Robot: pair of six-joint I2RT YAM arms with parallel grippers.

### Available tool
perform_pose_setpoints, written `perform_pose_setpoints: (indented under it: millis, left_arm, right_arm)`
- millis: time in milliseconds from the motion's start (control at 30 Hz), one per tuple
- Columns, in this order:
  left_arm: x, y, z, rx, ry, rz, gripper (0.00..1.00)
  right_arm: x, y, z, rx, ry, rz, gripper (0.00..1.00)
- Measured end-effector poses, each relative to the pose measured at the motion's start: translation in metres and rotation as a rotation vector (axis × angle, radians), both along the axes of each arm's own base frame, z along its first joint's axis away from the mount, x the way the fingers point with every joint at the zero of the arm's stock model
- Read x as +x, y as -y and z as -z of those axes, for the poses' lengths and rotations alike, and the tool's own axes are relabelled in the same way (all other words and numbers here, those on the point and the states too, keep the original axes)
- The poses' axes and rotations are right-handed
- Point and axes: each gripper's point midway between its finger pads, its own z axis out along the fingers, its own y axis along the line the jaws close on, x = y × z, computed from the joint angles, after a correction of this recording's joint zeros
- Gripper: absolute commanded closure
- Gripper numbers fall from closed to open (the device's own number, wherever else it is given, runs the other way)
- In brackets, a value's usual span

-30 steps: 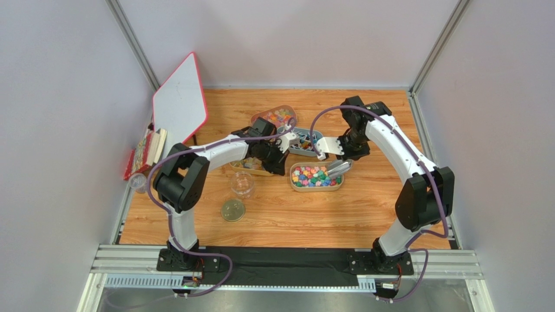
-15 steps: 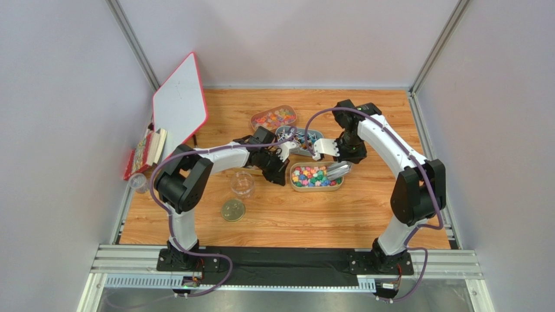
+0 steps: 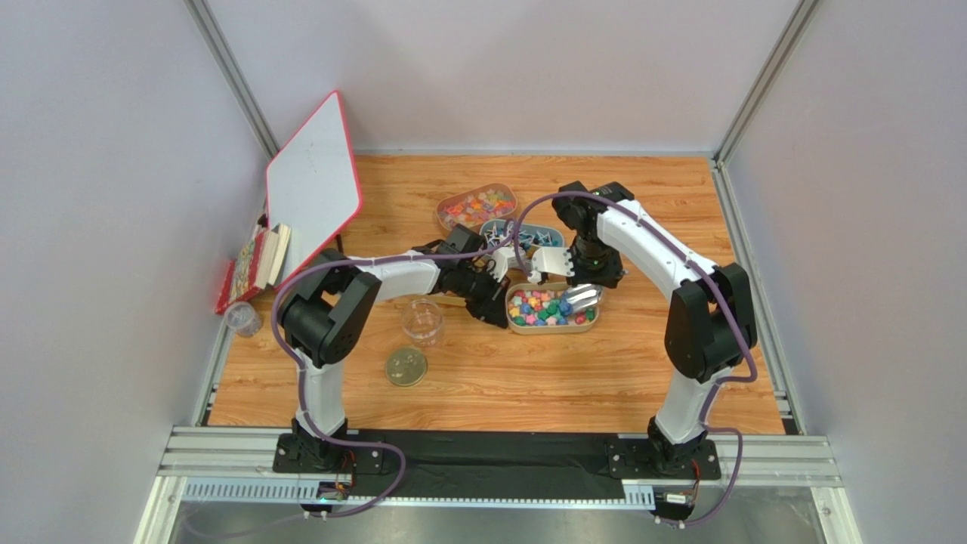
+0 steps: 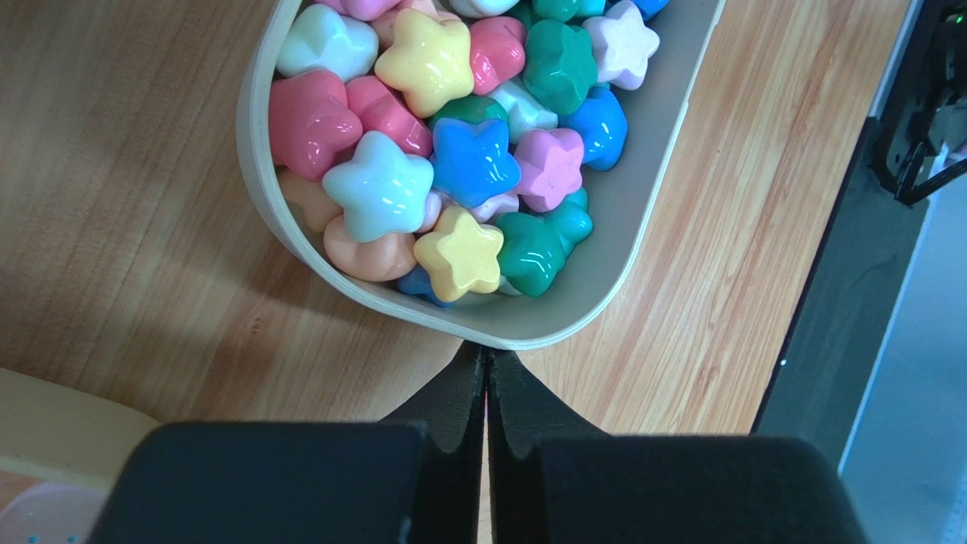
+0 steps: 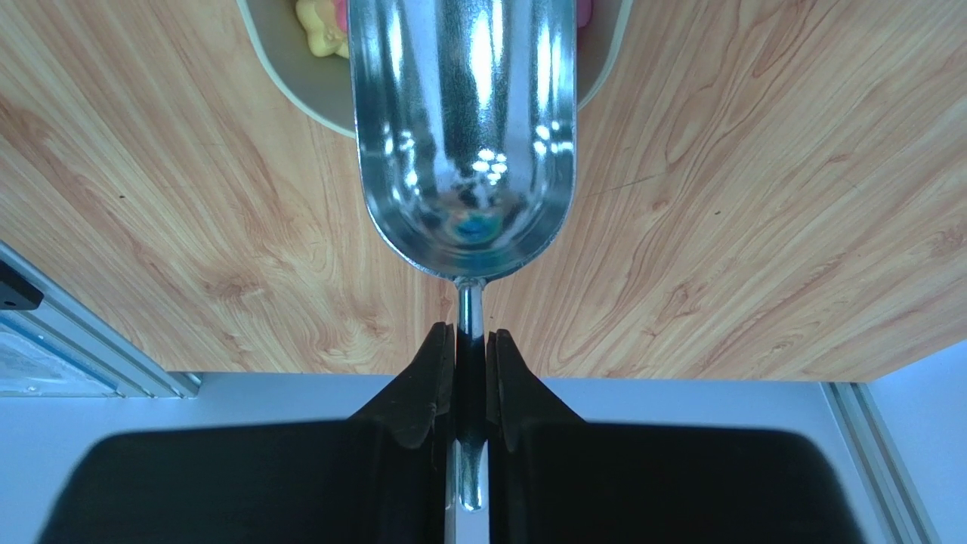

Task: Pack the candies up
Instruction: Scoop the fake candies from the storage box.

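Bright star-shaped candies (image 3: 543, 306) (image 4: 471, 159) fill a tan oval tray (image 3: 553, 329) (image 4: 636, 227) at mid-table. My left gripper (image 3: 503, 299) (image 4: 486, 354) is shut with nothing in it, its tips against the tray's left end. My right gripper (image 3: 568, 280) (image 5: 470, 340) is shut on the thin handle of a metal scoop (image 3: 581, 298) (image 5: 465, 125). The scoop's bowl reaches over the tray's right end (image 5: 304, 100) and shows only reflections inside. A yellow candy (image 5: 320, 25) peeks out beside it.
A clear jar (image 3: 422, 321) and its lid (image 3: 405, 365) stand left of the tray. Behind are a tray of red-orange sweets (image 3: 477, 206) and a blue tray (image 3: 534, 237). A whiteboard (image 3: 312, 181), books (image 3: 255, 261) and a small cup (image 3: 241, 320) line the left edge.
My left gripper has come a little toward me at the tan tray's left end. The right arm has shifted left, lowering the scoop a little over the tray.
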Motion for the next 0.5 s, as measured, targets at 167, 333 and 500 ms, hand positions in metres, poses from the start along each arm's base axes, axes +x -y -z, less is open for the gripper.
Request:
perform_pose_setpoints:
  millis: [167, 333, 500]
  left_arm:
    - [-0.003, 0.001, -0.001, -0.021, -0.047, -0.029, 1.00]
    - [-0.002, 0.001, -0.004, -0.045, -0.087, -0.047, 1.00]
    - [-0.002, 0.001, -0.003, -0.059, -0.116, -0.054, 1.00]
  right_arm:
    - [0.004, -0.006, 0.000, -0.028, 0.013, 0.007, 1.00]
    - [0.001, -0.017, -0.001, -0.045, 0.029, -0.007, 1.00]
    - [-0.004, -0.027, 0.004, -0.045, 0.028, -0.016, 1.00]
